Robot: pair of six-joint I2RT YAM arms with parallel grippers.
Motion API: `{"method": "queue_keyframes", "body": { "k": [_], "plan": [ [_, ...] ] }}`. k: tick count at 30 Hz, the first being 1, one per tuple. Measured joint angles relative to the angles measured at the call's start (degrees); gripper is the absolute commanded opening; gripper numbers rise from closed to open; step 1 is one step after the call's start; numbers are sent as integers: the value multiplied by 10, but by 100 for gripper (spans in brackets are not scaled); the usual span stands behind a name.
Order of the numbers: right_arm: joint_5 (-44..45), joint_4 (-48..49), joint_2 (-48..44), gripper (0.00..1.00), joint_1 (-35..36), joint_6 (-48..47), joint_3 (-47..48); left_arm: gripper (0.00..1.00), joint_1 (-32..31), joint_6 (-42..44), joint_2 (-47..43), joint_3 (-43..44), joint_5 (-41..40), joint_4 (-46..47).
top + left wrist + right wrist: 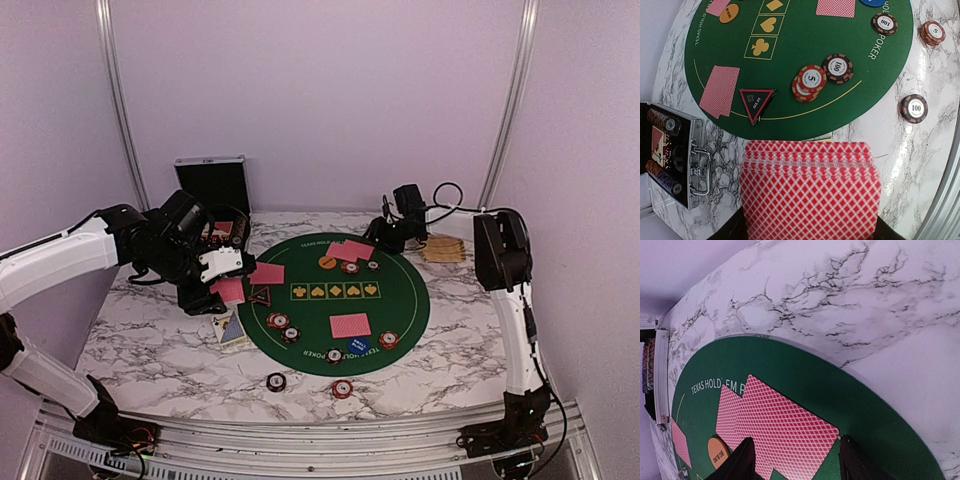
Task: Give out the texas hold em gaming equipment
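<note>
- Pale lilac walls close in a white marble-patterned table [150, 340] veined in grey. A round green felt mat [400, 300] with gold suit boxes lies flat on it.
- At the mat's left edge the left gripper [222, 272] is clamped on a deck of red-backed cards [810, 195], a squared stack with a white lattice print, held above the marble. The deck hides the fingers themselves.
- At the far rim of the felt the right gripper [797, 462] hangs low. Its dark fingers [742, 462] stand apart on either side of two overlapping cards [785, 425], which lie flat and unpinched.
- Two overlapping cards rest on the felt's left rim, just beside a dark triangular marker [757, 102] edged in red and lettered ALL IN.
- Right of the marker, a red-and-white striped chip [811, 80] marked 5 overlaps a second striped one and touches a dark chip [838, 67] marked 100.
- Off the felt, on the near marble, sit a dark chip [915, 107] and a red chip [932, 32], well apart.
- An orange disc button [729, 13] lies near the far cards. A blue disc button [358, 346] is at the near rim.
- A black hinged case [212, 185] with metal trim stands open at the far left, with rows of chips inside.
- A low, layered tan pile sits at the far right.
</note>
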Motion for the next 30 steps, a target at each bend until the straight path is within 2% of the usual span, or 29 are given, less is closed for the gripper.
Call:
{"method": "queue_keyframes", "body": {
  "k": [8, 30],
  "plan": [
    [35, -38, -21, 58, 4, -26, 0, 0, 0, 0, 0, 0, 0, 0],
    [-2, -21, -2, 57, 19, -5, -1, 0, 0, 0, -1, 0, 0, 0]
  ]
}}
